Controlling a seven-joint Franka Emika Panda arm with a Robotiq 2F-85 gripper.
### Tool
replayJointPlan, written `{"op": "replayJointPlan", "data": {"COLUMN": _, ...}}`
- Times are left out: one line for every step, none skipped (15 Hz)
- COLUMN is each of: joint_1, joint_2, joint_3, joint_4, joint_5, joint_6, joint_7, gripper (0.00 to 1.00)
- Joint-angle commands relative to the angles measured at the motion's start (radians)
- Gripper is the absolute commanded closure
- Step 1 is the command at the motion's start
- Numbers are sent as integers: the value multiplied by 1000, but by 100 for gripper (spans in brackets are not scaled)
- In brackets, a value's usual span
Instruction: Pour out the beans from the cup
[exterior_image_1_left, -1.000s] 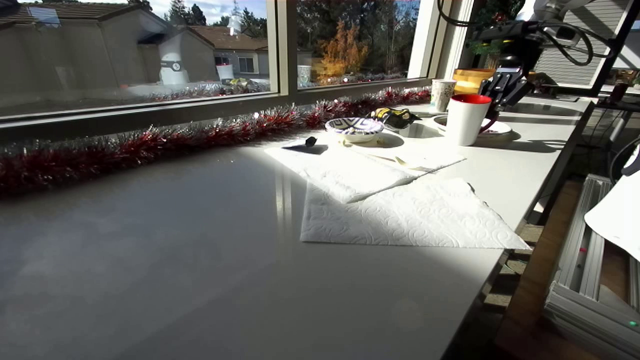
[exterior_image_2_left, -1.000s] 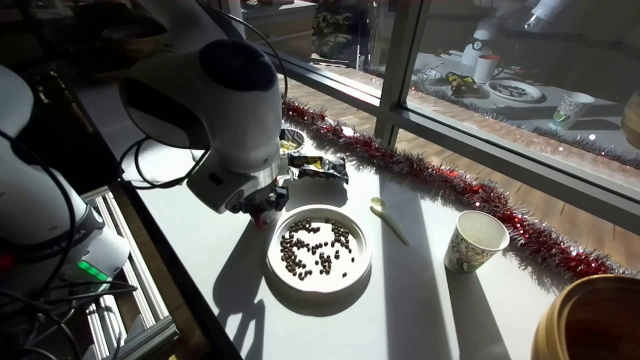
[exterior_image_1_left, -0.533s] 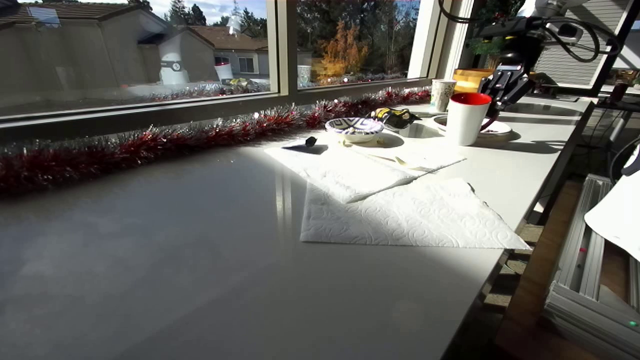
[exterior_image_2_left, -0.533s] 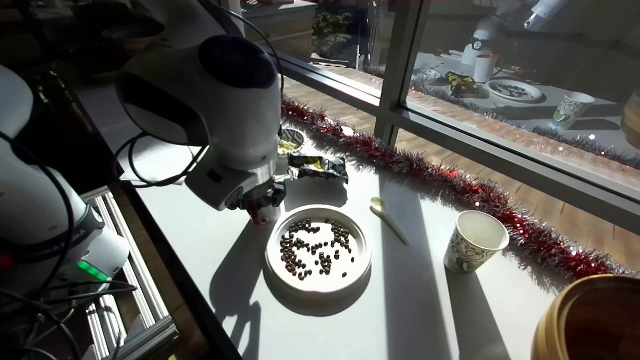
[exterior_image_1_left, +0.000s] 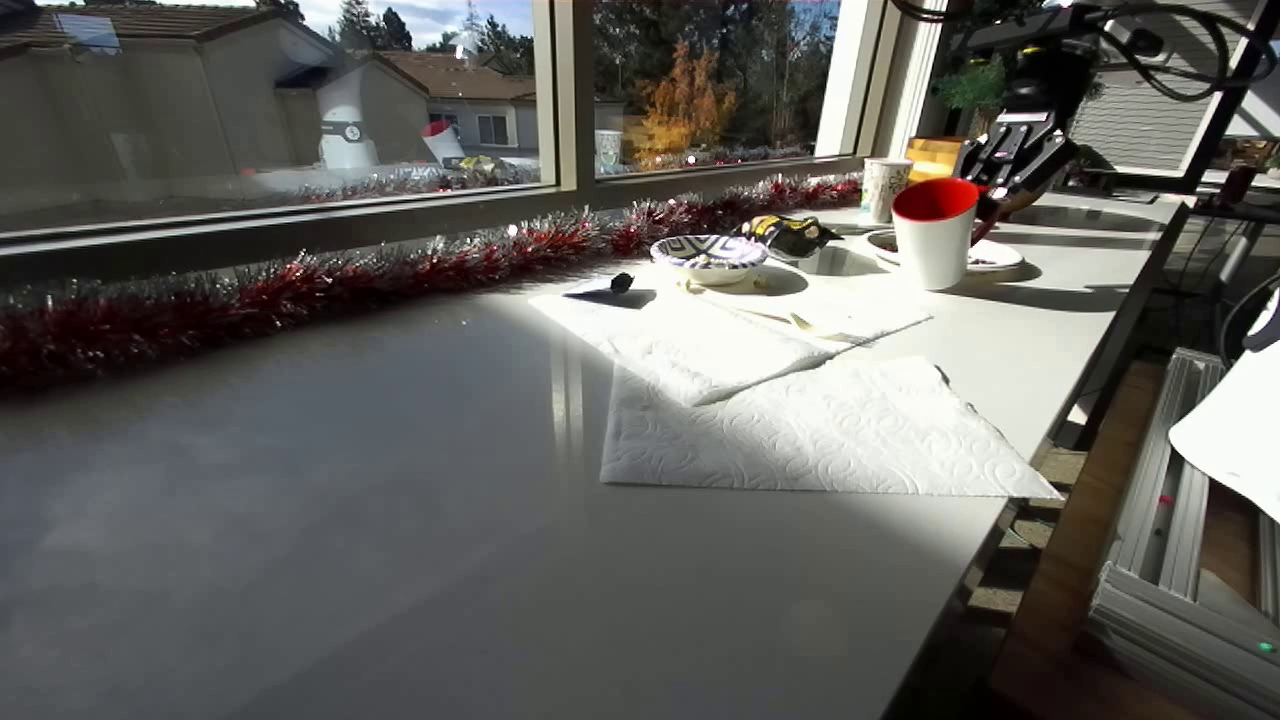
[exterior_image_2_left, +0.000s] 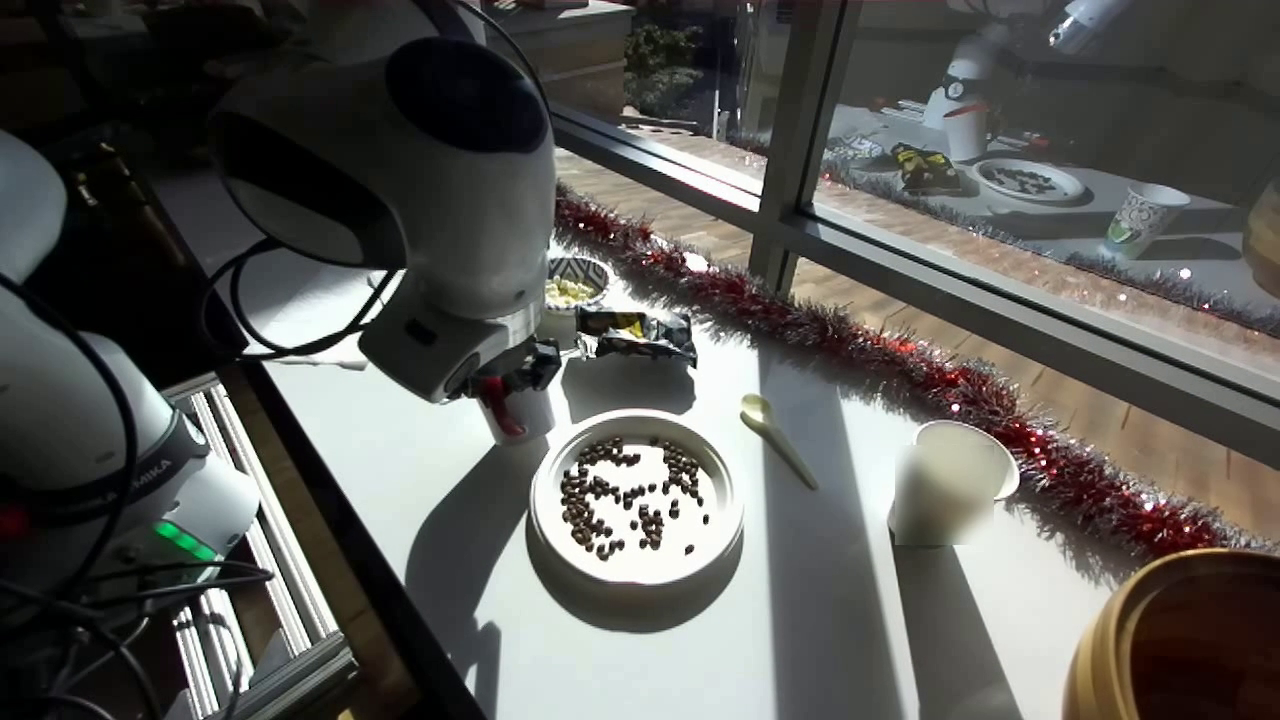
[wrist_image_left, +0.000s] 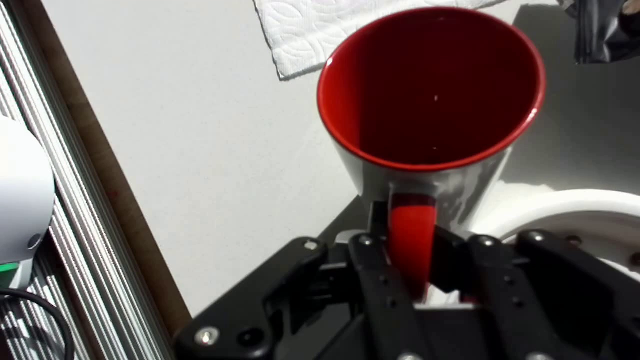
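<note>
The cup (exterior_image_1_left: 935, 245), white outside and red inside, leans away from my gripper (wrist_image_left: 412, 235), which is shut on its red handle (wrist_image_left: 414, 235). In the wrist view its mouth faces up; the deep red inside (wrist_image_left: 435, 90) is dark, with two pale specks and no beans that I can make out. Whether the base touches the table, I cannot tell. Dark beans (exterior_image_2_left: 650, 525) lie scattered on a white plate (exterior_image_2_left: 640, 572) just beside the cup. In both exterior views the arm comes down over the handle side.
Behind the plate are a black snack bag (exterior_image_2_left: 635, 335) and a patterned bowl (exterior_image_1_left: 708, 262). A spoon (exterior_image_2_left: 778, 440), a paper cup (exterior_image_2_left: 950, 490) and a wooden bowl (exterior_image_2_left: 1095, 640) stand further along. Paper towels (exterior_image_1_left: 820, 430) cover part of the table; tinsel (exterior_image_2_left: 850, 340) lines the window.
The cup has tipped from nearly upright, showing more of its red inside, and moved slightly away from the plate. My arm has shifted with it. The beans on the plate look unchanged.
</note>
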Motion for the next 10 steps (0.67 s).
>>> {"op": "replayJointPlan", "data": {"joint_1": -14, "joint_2": -45, "joint_3": 4, "joint_4": 1, "joint_5": 21, "joint_6": -56, "joint_7": -29, "gripper": 96}}
{"op": "replayJointPlan", "data": {"joint_1": -15, "joint_2": -48, "joint_3": 4, "joint_4": 1, "joint_5": 21, "joint_6": -64, "joint_7": -29, "gripper": 96}}
{"op": "replayJointPlan", "data": {"joint_1": -15, "joint_2": -50, "joint_3": 4, "joint_4": 1, "joint_5": 22, "joint_6": -71, "joint_7": -31, "gripper": 96}}
{"op": "replayJointPlan", "data": {"joint_1": -15, "joint_2": -53, "joint_3": 3, "joint_4": 1, "joint_5": 24, "joint_6": -74, "joint_7": -34, "gripper": 96}}
{"op": "replayJointPlan", "data": {"joint_1": -16, "joint_2": -54, "joint_3": 4, "joint_4": 1, "joint_5": 23, "joint_6": -80, "joint_7": -35, "gripper": 96}}
{"op": "replayJointPlan", "data": {"joint_1": -16, "joint_2": -57, "joint_3": 3, "joint_4": 1, "joint_5": 24, "joint_6": -86, "joint_7": -38, "gripper": 96}}
{"op": "replayJointPlan", "data": {"joint_1": -16, "joint_2": -59, "joint_3": 3, "joint_4": 1, "joint_5": 25, "joint_6": -90, "joint_7": -42, "gripper": 96}}
{"op": "replayJointPlan", "data": {"joint_1": -17, "joint_2": -62, "joint_3": 1, "joint_4": 1, "joint_5": 27, "joint_6": -98, "joint_7": -47, "gripper": 96}}
{"op": "replayJointPlan", "data": {"joint_1": -18, "joint_2": -65, "joint_3": 2, "joint_4": 1, "joint_5": 26, "joint_6": -103, "joint_7": -49, "gripper": 96}}
{"op": "replayJointPlan", "data": {"joint_1": -18, "joint_2": -69, "joint_3": 1, "joint_4": 1, "joint_5": 28, "joint_6": -110, "joint_7": -55, "gripper": 96}}
